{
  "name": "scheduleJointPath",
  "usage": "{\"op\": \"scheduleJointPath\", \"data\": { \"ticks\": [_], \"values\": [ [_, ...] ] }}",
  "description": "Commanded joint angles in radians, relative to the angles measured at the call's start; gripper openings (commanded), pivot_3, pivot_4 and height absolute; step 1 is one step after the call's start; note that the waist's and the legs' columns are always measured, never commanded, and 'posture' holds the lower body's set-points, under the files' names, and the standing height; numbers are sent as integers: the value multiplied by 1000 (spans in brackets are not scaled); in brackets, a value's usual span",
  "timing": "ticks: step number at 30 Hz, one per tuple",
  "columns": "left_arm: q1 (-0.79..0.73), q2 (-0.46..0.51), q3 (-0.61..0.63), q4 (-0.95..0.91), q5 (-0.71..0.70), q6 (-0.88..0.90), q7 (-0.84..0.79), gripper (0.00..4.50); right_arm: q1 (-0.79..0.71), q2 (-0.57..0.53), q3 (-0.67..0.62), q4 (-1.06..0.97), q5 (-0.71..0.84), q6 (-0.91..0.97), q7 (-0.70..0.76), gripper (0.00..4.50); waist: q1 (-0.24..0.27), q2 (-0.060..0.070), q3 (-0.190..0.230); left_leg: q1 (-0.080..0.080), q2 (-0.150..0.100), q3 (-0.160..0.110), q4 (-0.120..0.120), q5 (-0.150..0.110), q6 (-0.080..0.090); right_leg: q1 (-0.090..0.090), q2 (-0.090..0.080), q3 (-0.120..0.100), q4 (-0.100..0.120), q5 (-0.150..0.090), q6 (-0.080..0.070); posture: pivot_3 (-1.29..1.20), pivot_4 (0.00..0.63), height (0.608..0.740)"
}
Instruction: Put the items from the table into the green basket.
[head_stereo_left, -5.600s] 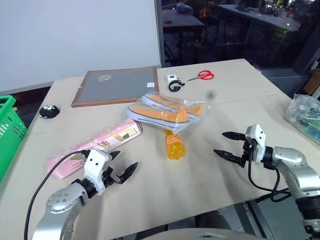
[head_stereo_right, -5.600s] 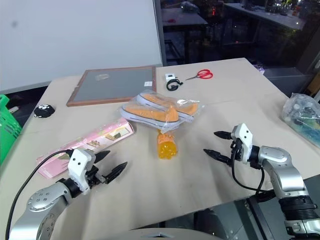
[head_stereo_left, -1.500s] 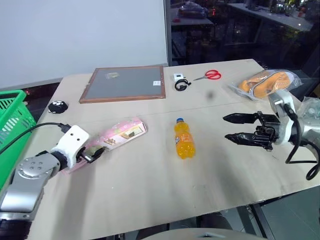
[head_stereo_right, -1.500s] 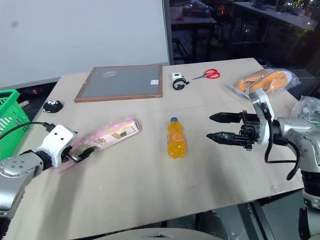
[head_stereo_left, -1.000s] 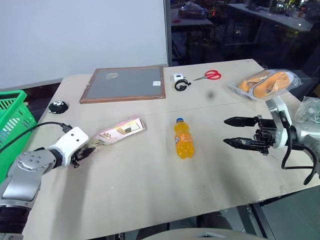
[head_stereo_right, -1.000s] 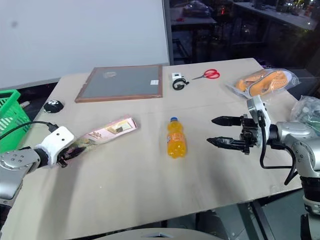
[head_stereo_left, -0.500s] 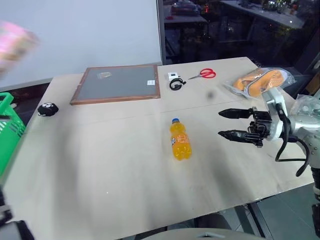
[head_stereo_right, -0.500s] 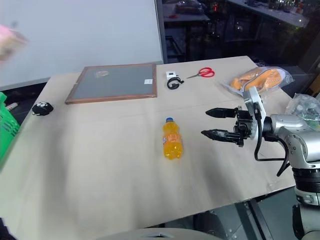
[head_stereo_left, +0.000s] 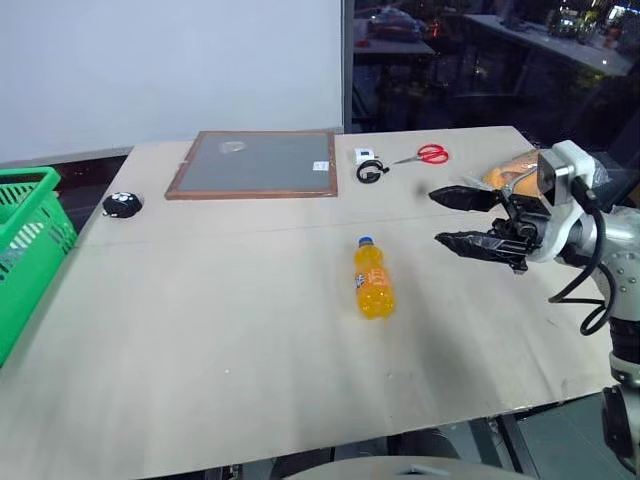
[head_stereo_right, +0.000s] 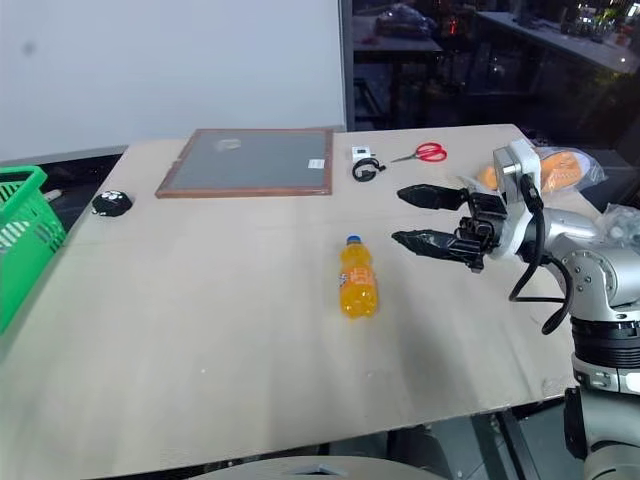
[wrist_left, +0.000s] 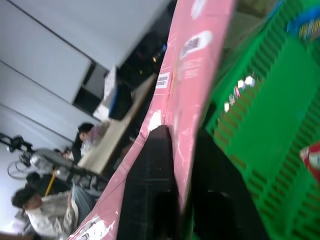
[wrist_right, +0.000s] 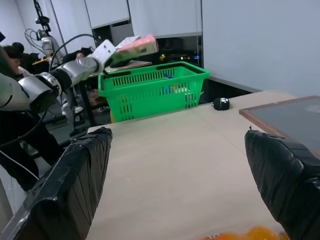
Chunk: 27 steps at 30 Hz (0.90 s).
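The left gripper (wrist_left: 170, 200) has its two black fingers clamped on the long flat pink printed packet (wrist_left: 192, 75), pinching it by one end and holding it up over the bright green lattice plastic basket (wrist_right: 152, 92), which stands off the desk's left edge. The packet looks light and thin but fairly stiff, so held by one end it will likely stay straight; a release low over the basket's opening seems safest.

The right gripper (head_stereo_right: 430, 218) hangs in the air above the right part of the pale beige wooden desk (head_stereo_left: 200, 340), its fingers spread wide apart and holding nothing. Near the desk's middle lies the small orange-drink bottle with a blue cap (head_stereo_left: 372, 283), on its side. It is probably rigid, smooth and apt to roll; across the round body is the best hold.

Along the far edge sit a brown-framed grey board (head_stereo_left: 255, 163), a small white device with a black ring (head_stereo_left: 370, 166) and red-handled scissors (head_stereo_left: 430, 154). A small black object (head_stereo_left: 122, 203) lies towards the left edge, and an orange item in clear wrap (head_stereo_right: 560, 165) by the right edge. Nothing stands between the right gripper and the bottle.
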<state>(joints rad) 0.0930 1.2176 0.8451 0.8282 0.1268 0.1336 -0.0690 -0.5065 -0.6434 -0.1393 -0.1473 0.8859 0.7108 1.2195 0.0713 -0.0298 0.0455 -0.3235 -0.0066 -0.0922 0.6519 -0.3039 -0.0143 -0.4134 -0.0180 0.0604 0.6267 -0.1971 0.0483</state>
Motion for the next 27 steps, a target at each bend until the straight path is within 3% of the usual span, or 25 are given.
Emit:
{"op": "scheduleJointPath", "data": {
  "ticks": [1, 5, 6, 8, 10, 12, 17, 20, 27],
  "values": [
    [-50, 38, -36, -16, -31, -49, -16, 2175, -27, -1, -20, -15, 14, -15, -1, 4500, 4, -2, -1, 0, 0, 0, 0, 0, 0, 0, 0, -1, 0, 0, 0, 180, 0, 740],
    [-131, -12, -42, -116, -125, -67, -80, 4169, -22, -5, -20, -11, 5, -22, -2, 4500, 7, -3, -3, -1, 1, -2, 0, 0, -1, 0, 0, -3, 0, 1, 1, 178, 0, 740],
    [-146, -23, -51, -138, -136, -60, -90, 4437, -20, -6, -19, -9, 1, -26, -2, 4500, 6, -3, -2, -1, 1, -2, 0, 0, -1, 0, 0, -3, 0, 2, 2, 178, 0, 740],
    [-187, -57, -73, -200, -173, -67, -122, 4437, -15, -8, -17, -9, -5, -33, -1, 4500, 4, -1, -2, -1, 1, -2, 0, 0, -1, 0, 0, -3, 0, 3, 2, 173, 0, 740],
    [-252, -137, -117, -342, -296, 7, -239, 4437, -9, -8, -15, -8, -14, -41, -5, 4500, 4, -1, -3, -2, 1, -1, 0, 0, -1, 0, -1, -3, 0, 4, 0, 172, 0, 740],
    [-270, -217, -202, -548, -441, 118, -389, 4437, -6, -8, -15, -7, -20, -47, -8, 4500, 5, -1, -4, -2, 1, -1, 0, 0, -1, 0, -1, -3, 0, 5, -1, 172, 0, 740],
    [-209, -362, -452, -1127, -821, 466, -571, 4437, 11, -9, -21, -8, -38, -64, -25, 4500, -4, -3, -5, -4, -1, 0, 3, 0, -1, 0, -2, -1, 0, 5, -1, 152, 0, 740],
    [-211, -420, -586, -1258, -909, 616, -545, 4437, 33, -17, -22, -21, -49, -72, -33, 4500, -26, -1, -4, -3, -1, 3, 3, 0, 0, 0, -2, 4, 0, 5, -1, 133, 0, 740],
    [-299, -652, -819, -1305, -874, 846, -285, 4437, 109, -63, -34, -49, -92, -92, -49, 4500, -39, 6, -5, -1, 1, 3, 2, 0, 0, 0, 3, 5, 1, 5, -1, 100, 0, 740]
  ]
}}
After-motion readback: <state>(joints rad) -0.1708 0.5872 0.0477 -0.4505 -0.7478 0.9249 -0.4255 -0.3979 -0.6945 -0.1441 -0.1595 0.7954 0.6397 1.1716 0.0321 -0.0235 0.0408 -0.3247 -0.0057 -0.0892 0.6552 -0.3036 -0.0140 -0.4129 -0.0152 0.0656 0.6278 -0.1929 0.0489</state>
